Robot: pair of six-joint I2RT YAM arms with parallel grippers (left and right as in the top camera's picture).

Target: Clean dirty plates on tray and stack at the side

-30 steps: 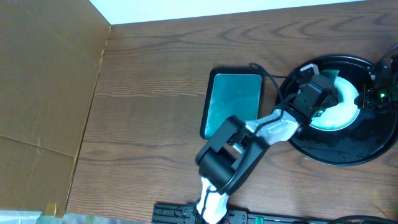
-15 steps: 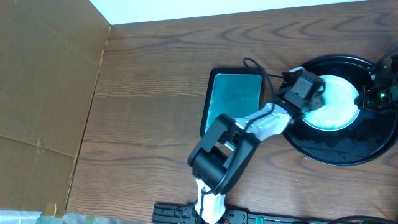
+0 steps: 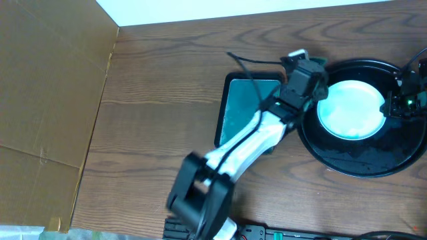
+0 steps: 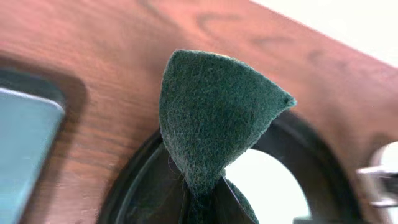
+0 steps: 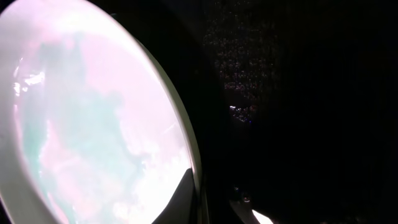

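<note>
Brown cardboard (image 3: 47,113) covers the far left of the wooden counter (image 3: 167,87). Near the middle lies a rectangular teal tray (image 3: 243,110) with a dark rim. The left arm (image 3: 250,143) reaches from the near edge across this tray's right side, with its wrist above the gap between the two trays.

The left fingers (image 4: 229,200) are closed on a dark green pad (image 4: 214,124). The pad is pinched at its lower end and fans upward. It is held over the left rim of the black tray (image 3: 347,160), just beside the plate and not touching it.

The white plate (image 3: 351,109) lies in the upper half of the black tray. It has a pale cyan sheen, and the right wrist view shows a cloudy teal smear across its face. Whether more plates lie under it cannot be told.

At the far right, the right arm (image 3: 410,93) sits at the black tray's right rim. The right fingers (image 5: 181,198) are closed, low at the plate's edge. Whether they pinch that edge cannot be told from the dark view.
</note>
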